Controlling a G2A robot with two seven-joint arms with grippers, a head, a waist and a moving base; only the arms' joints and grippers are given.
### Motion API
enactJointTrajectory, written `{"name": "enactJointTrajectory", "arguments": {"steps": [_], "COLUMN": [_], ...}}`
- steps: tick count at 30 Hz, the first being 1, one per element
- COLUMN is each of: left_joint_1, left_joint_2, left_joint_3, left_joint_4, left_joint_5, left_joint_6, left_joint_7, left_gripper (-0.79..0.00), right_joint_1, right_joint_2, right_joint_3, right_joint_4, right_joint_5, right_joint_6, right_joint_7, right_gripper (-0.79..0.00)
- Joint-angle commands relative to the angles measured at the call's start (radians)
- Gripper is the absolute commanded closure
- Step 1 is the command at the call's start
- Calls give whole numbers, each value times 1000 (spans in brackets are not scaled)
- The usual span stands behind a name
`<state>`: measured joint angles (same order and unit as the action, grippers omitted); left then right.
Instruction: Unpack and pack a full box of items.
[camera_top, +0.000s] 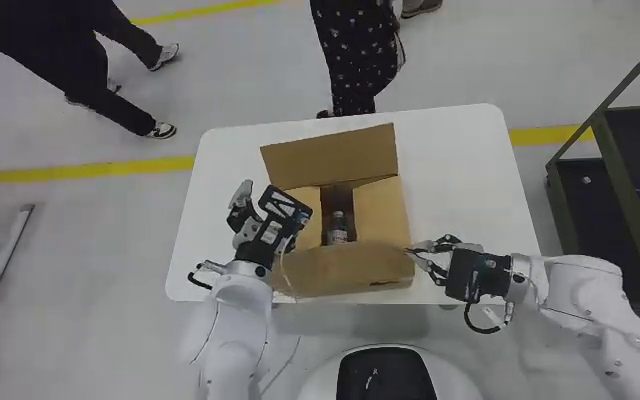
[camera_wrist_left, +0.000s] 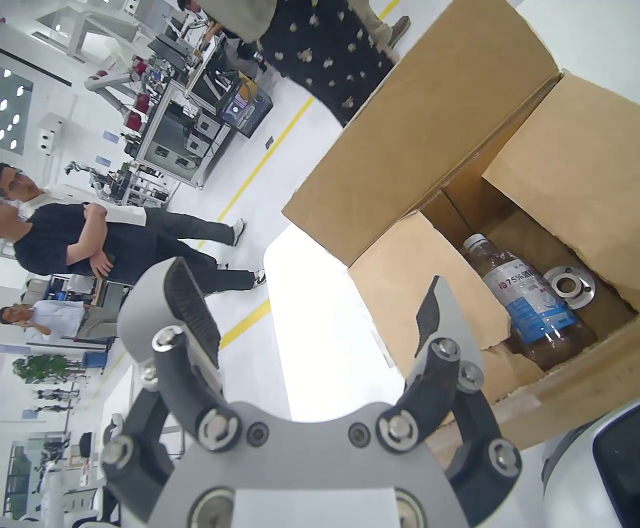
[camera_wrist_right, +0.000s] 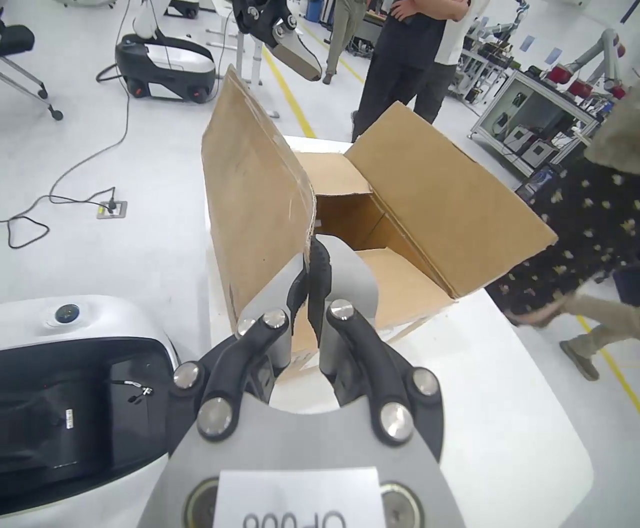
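Box (camera_top: 330, 157) open on worktop (camera_top: 460, 150), unpacking looks barely begun: bottle (camera_wrist_left: 530, 310), metal ring (camera_wrist_left: 570, 287) inside. Right end effector (camera_wrist_right: 312, 255) pinching near flap (camera_top: 350, 268); left end effector (camera_wrist_left: 305, 277) spread beside box.

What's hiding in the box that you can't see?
- Box floor: top view, the near flap and walls cover most of it.
- Bottle base: left wrist view, partly behind the wall's torn edge.
- Flap edge: right wrist view, pinched inside the right gripper.
- Box inside: right wrist view, raised flaps block it.
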<state>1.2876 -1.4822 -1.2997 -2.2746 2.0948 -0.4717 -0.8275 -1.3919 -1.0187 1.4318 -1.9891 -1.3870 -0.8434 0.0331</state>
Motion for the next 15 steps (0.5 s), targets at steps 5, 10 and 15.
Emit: {"name": "enactJointTrajectory", "arguments": {"steps": [5, 10, 15], "left_joint_1": [1, 1, 4], "left_joint_2": [1, 1, 1], "left_joint_3": [4, 4, 3], "left_joint_4": [-2, -2, 1], "left_joint_5": [1, 1, 1], "left_joint_6": [-5, -5, 1], "left_joint_7": [3, 3, 13], "left_gripper": [-785, -785, -785], "right_joint_1": [1, -4, -44], "right_joint_2": [0, 0, 5], "right_joint_3": [0, 0, 10], "right_joint_4": [1, -11, -68], "right_joint_5": [4, -2, -108], "right_joint_6": [0, 19, 41], "right_joint_7": [6, 0, -80], "right_gripper": [0, 0, 0]}}
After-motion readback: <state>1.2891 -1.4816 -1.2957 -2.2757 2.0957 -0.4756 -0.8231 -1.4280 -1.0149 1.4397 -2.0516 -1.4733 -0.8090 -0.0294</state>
